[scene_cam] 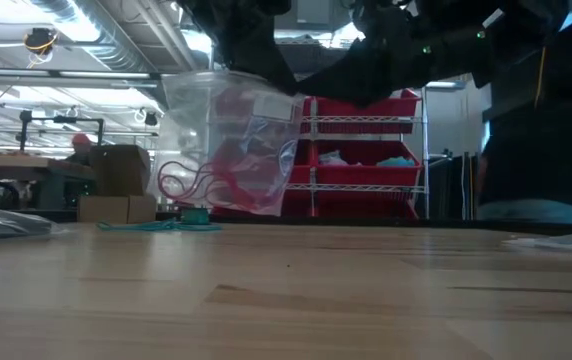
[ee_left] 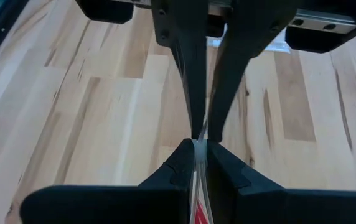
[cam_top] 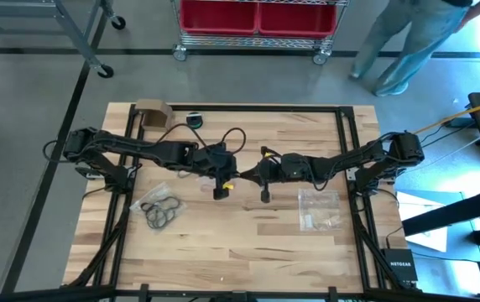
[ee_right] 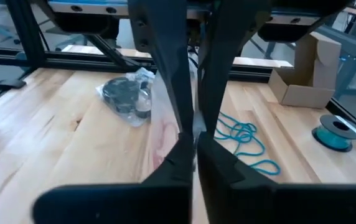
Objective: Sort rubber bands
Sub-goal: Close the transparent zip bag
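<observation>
A cardboard box and a teal spool sit along the far edge of the bench, and a clear bag of black bands lies toward the left edge, with an emptier clear bag toward the right edge. Beyond the bench stand a wire shelf with red bins and a person. In the low view a clear zip bag hangs above the bench's middle and blocks part of the shelf behind it. Red rubber bands show inside it as thin tangled loops, some seemingly spilling past its edge. Teal rubber bands lie loose on the wood in a stringy heap near the far edge. The left claw is closed on the bag's thin plastic edge, and the right claw is pinched closed on the same bag, so the red bands hang well below both claws.
</observation>
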Motion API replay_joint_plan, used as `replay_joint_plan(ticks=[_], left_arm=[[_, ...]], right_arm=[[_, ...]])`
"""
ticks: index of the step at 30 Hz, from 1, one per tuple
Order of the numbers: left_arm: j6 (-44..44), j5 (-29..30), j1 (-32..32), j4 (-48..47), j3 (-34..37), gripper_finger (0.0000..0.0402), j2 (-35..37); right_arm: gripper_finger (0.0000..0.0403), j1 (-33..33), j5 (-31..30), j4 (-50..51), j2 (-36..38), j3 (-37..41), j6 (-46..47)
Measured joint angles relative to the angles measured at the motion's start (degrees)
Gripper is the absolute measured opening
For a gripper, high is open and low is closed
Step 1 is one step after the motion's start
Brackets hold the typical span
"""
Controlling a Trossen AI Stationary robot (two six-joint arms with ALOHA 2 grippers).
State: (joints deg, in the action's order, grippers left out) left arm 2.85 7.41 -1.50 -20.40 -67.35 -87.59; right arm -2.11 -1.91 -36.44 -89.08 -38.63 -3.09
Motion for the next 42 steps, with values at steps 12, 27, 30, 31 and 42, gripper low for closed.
replay_joint_plan(ticks=[12, 27, 30, 31, 42], left_arm=[[-12.9, -2.9, -1.7, 0.1, 0.0, 0.0017, 0.0], [-15.5, -1.1, -2.3, -3.8, 0.0, 0.0017, 0.0], [-13.8, -1.1, -2.3, -2.5, 0.0, 0.0017, 0.0], [-13.3, -1.1, -2.3, -2.1, 0.0, 0.0017, 0.0], [-10.1, -1.1, -2.2, -0.2, 0.0, 0.0017, 0.0]], right_arm=[[0.0, 3.8, 21.5, -0.1, 0.0, -0.1, -1.7], [0.0008, 4.4, 14.5, 5.3, -0.1, 0.1, 6.6], [0.0036, 4.3, 14.0, 3.8, -0.1, 0.1, 7.4], [0.0048, 4.3, 14.0, 3.0, -0.1, 0.0, 7.8], [0.0128, 4.4, 14.1, 5.6, 0.0, -2.0, 8.4]])
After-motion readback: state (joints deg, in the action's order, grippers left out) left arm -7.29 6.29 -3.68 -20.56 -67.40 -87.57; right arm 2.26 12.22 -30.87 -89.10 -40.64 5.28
